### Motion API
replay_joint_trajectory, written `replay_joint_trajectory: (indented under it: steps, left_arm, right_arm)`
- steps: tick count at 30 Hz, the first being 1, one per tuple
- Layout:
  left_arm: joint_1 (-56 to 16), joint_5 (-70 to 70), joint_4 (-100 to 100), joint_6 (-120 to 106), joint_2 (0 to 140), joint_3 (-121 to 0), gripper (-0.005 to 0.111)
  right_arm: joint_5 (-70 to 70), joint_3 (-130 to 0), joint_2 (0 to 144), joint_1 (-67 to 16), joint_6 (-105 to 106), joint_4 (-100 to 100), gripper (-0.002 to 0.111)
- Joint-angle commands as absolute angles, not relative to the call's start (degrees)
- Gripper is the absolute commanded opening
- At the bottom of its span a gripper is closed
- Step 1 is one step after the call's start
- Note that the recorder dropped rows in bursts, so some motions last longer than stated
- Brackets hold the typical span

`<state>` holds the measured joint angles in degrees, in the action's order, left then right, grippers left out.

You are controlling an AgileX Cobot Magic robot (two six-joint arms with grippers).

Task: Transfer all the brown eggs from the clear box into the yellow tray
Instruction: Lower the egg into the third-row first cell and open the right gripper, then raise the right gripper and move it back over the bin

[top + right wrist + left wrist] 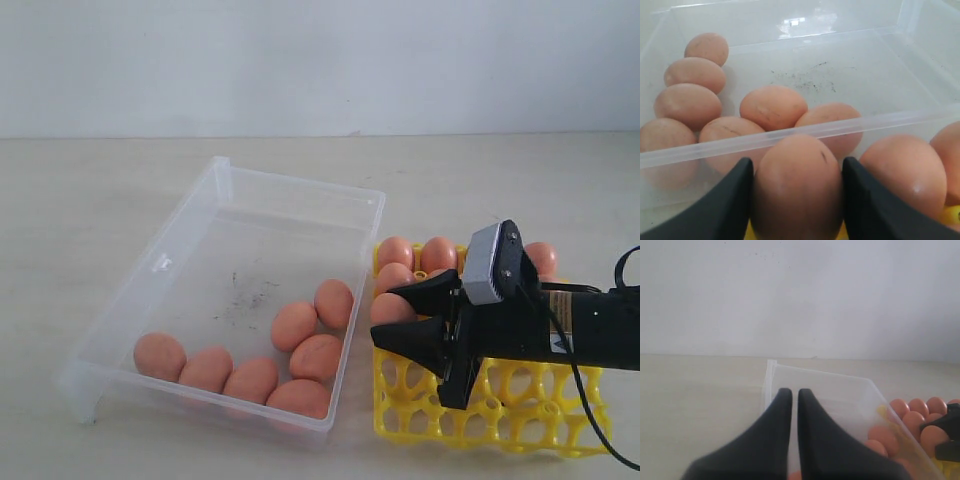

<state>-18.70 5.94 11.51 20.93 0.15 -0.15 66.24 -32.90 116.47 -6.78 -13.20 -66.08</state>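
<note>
The clear box holds several brown eggs bunched at its near end. To its right lies the yellow tray, with several eggs in its far cells. My right gripper is low over the tray's left side, next to the box wall, shut on one brown egg that fills the space between its black fingers. The left gripper is out of the exterior view. In its own view it hovers before the box, shut and holding nothing.
The tray's near rows have bare cups. Dark specks mark the box floor. The right arm's body and cable lie across the tray's right half. Pale table surrounds both containers.
</note>
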Motion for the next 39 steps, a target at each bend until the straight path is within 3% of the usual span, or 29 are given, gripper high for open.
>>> replay_joint_trajectory:
  steps: [1, 3, 4, 7, 14, 22, 25, 26, 27, 28, 34, 36, 39]
  left_arm:
    - [-19.2, 5.6, 11.4, 21.4, 0.0, 0.0, 0.004]
    - [-19.2, 5.6, 11.4, 21.4, 0.0, 0.0, 0.004]
    - [-19.2, 5.6, 11.4, 21.4, 0.0, 0.0, 0.004]
    - [-19.2, 5.6, 11.4, 21.4, 0.0, 0.0, 0.004]
    - [-19.2, 5.9, 11.4, 21.4, 0.0, 0.0, 0.004]
    - [-19.2, 5.9, 11.4, 21.4, 0.0, 0.0, 0.004]
    - [-19.2, 5.9, 11.4, 21.4, 0.0, 0.0, 0.004]
    - [-19.2, 5.9, 11.4, 21.4, 0.0, 0.0, 0.004]
    - [-19.2, 5.6, 11.4, 21.4, 0.0, 0.0, 0.004]
    - [-19.2, 5.6, 11.4, 21.4, 0.0, 0.0, 0.004]
    - [-19.2, 5.6, 11.4, 21.4, 0.0, 0.0, 0.004]
    - [-19.2, 5.6, 11.4, 21.4, 0.0, 0.0, 0.004]
    - [-19.2, 5.6, 11.4, 21.4, 0.0, 0.0, 0.004]
  right_arm:
    - [65.1, -32.8, 117.0, -6.3, -14.5, -65.9, 0.009]
    - [65.0, -32.8, 117.0, -6.3, -14.6, -65.7, 0.020]
    - [64.9, -32.8, 117.0, -6.3, -15.1, -64.9, 0.033]
    - [64.8, -32.8, 117.0, -6.3, -15.3, -64.7, 0.048]
    - [64.8, -32.7, 116.5, -6.3, -15.6, -64.7, 0.050]
    - [70.0, -32.7, 101.1, -6.3, -28.6, -67.2, 0.050]
    - [70.0, -32.7, 95.9, -7.5, -37.7, -67.4, 0.044]
    - [70.0, -32.7, 94.1, -8.9, -39.2, -67.4, 0.033]
    - [68.3, -33.0, 91.9, -10.9, -40.0, -67.4, 0.013]
    - [64.7, -34.3, 90.3, -13.7, -41.8, -68.1, 0.000]
    - [16.8, -49.2, 89.3, -32.0, -76.0, -84.6, 0.000]
    - [12.4, -53.5, 90.0, -35.9, -88.4, -93.9, 0.000]
    - [17.5, -59.3, 91.2, -37.2, -99.7, -99.9, 0.000]
